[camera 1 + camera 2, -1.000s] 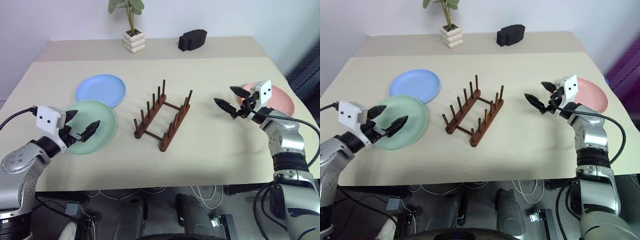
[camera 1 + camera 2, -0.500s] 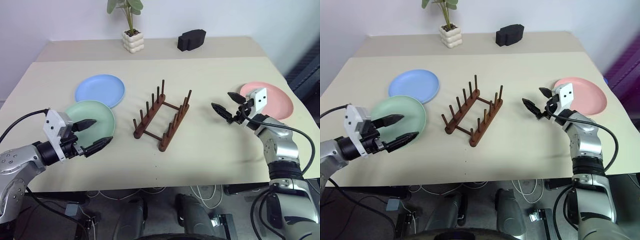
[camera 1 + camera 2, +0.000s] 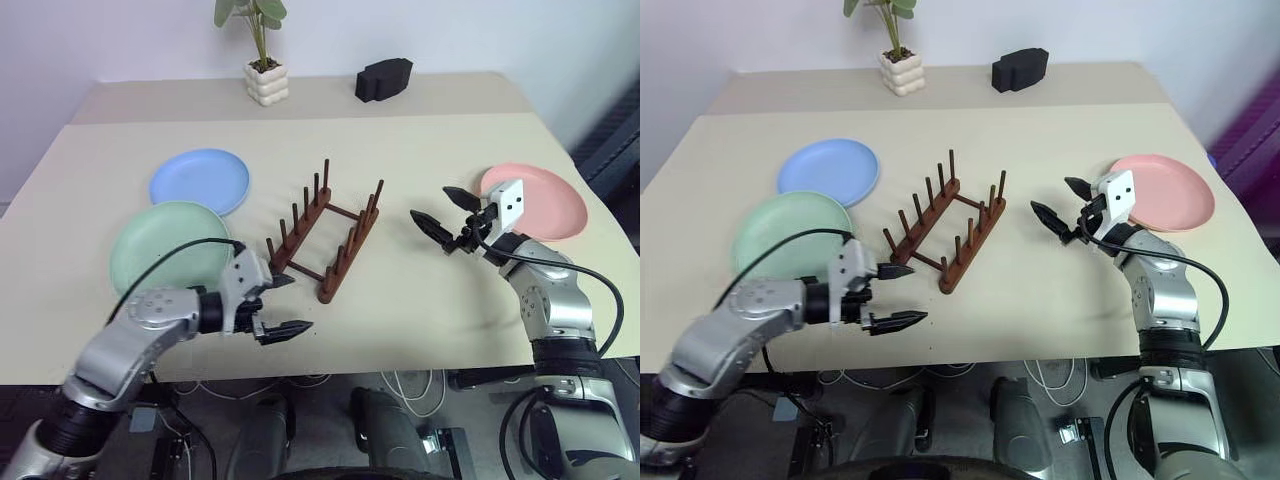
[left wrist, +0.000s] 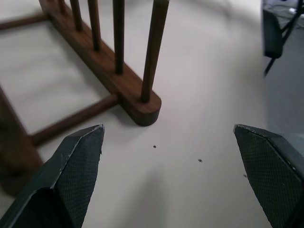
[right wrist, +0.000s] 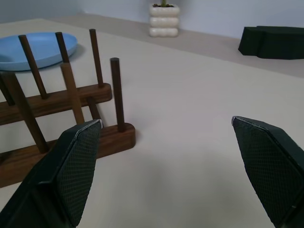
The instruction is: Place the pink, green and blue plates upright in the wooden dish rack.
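Left gripper (image 3: 276, 305) swung in from over the green plate (image 3: 165, 257) to the near end of the wooden dish rack (image 3: 325, 243), jaws wide and empty, right gripper (image 3: 437, 208) jaws wide beside the pink plate (image 3: 535, 201), blue plate (image 3: 200, 181) farther back on the desk (image 3: 400, 150).

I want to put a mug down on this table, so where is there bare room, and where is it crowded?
Bare: the back strip between the potted plant and black block, and the band behind the wooden dish rack. Crowded: the left, with the blue plate and green plate; the near edge by the open left hand; and the open right hand beside the pink plate.
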Controlling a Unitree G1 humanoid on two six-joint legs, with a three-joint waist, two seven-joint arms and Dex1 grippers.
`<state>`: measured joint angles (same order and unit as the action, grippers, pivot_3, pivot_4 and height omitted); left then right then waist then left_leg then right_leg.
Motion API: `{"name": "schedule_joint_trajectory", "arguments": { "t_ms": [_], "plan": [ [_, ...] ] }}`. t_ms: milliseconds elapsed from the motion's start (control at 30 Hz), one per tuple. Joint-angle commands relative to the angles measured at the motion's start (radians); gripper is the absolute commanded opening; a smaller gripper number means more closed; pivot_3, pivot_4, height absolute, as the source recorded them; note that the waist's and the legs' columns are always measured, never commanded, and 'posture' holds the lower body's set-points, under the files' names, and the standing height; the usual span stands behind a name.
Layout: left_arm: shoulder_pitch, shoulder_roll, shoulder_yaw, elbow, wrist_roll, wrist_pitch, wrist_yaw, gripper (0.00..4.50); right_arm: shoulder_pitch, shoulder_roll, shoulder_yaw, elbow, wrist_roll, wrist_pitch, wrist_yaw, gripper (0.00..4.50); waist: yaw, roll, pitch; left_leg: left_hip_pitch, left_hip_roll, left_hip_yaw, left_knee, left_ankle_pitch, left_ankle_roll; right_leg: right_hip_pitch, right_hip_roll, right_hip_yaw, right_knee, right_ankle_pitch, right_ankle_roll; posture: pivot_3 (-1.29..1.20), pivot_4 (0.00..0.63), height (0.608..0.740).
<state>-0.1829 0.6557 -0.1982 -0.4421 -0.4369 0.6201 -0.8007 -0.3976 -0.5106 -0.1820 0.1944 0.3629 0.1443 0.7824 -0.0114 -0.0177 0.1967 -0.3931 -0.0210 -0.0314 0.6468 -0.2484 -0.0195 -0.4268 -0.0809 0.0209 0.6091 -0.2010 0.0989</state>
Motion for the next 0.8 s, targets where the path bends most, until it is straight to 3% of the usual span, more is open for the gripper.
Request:
{"name": "schedule_joint_trajectory", "arguments": {
  "t_ms": [33, 633, 800],
  "plan": [
    [-0.034, -0.052, -0.037, 0.008, 0.049, 0.023, 0.072, 4.50, 0.026, -0.014, -0.030, -0.083, 0.023, 0.018, -0.018, 4.46, 0.000, 0.000, 0.000, 0.000, 0.000, 0.000, 0.000, 0.000, 0.000, 0.000, 0.000, 0.000, 0.000, 0.000, 0.000, 0.00, 0.150, 0.735],
    [-0.136, -0.285, -0.106, 0.142, 0.149, 0.178, 0.276, 4.50, 0.055, -0.033, -0.054, -0.153, 0.030, 0.057, -0.061, 4.46, 0.000, 0.000, 0.000, 0.000, -0.002, 0.000, 0.001, 0.000, 0.000, 0.001, 0.000, 0.000, 0.000, 0.000, 0.001, 0.00, 0.150, 0.735],
    [-0.131, -0.298, -0.094, 0.140, 0.156, 0.178, 0.291, 2.15, 0.059, -0.031, -0.052, -0.152, 0.029, 0.053, -0.062, 4.50, -0.001, 0.000, 0.000, 0.000, -0.002, 0.000, 0.001, 0.000, 0.000, 0.001, 0.000, 0.000, 0.000, 0.000, 0.001, 0.00, 0.150, 0.735]
  ]
}}
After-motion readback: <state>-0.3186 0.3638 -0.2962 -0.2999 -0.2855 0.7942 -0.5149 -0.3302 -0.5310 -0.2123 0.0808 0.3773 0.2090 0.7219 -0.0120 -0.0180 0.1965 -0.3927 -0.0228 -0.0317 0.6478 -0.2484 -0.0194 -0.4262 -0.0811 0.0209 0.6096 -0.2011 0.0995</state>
